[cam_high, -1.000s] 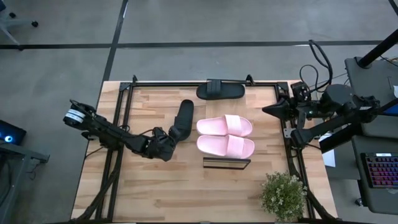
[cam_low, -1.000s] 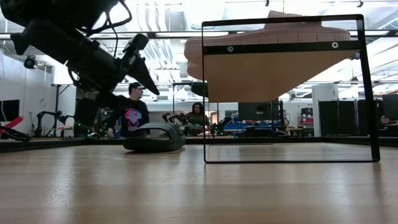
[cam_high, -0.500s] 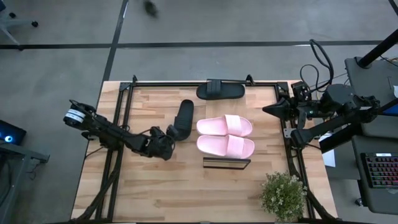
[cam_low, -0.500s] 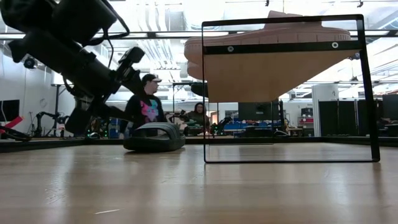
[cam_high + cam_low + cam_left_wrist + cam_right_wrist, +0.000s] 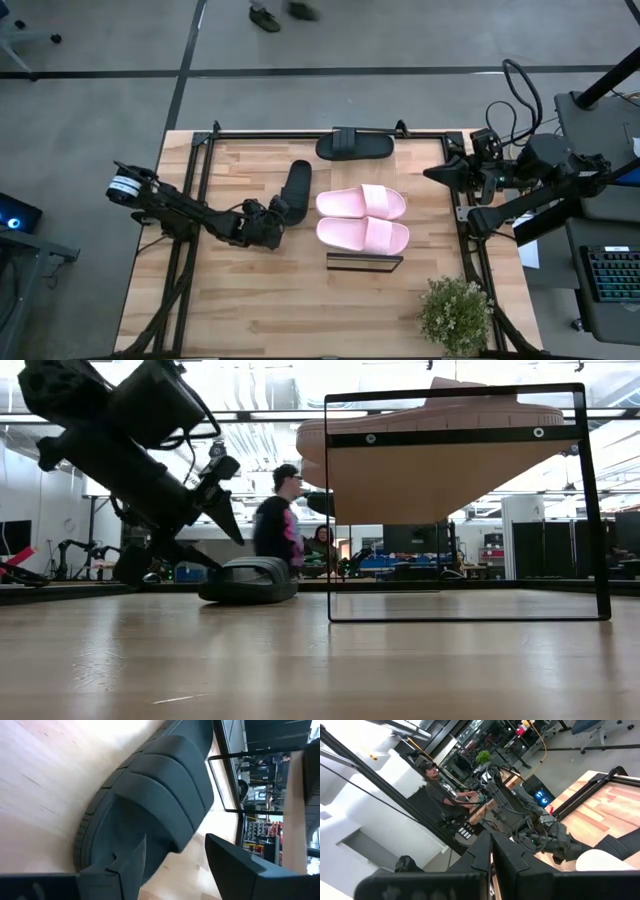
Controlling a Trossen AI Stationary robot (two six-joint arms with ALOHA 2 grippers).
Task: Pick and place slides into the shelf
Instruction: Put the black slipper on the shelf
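One black slide point(image 5: 294, 186) lies sole-down on the tabletop, left of the shelf; it also shows in the low view point(image 5: 250, 578) and the left wrist view point(image 5: 160, 795). My left gripper point(image 5: 275, 213) is open and hovers just above its near end point(image 5: 228, 518), a finger on either side point(image 5: 176, 840) of one edge. A second black slide point(image 5: 355, 146) lies on the shelf's far end. Two pale pink slides point(image 5: 362, 202) point(image 5: 363, 235) rest side by side on the shelf's plank point(image 5: 440, 480). My right gripper point(image 5: 432, 175) waits shut at the table's right edge point(image 5: 491, 851).
A potted plant point(image 5: 457, 312) stands at the near right corner. Black metal rails point(image 5: 195, 200) run along the table's left and right sides. The shelf's thin black frame point(image 5: 330, 510) stands right of the black slide. A person point(image 5: 278, 525) walks in the room beyond the table.
My left gripper has moved toward the far right, closer to the black slide's near end, and has come down a little above it. The slide has stayed where it was. A person has walked across the room behind.
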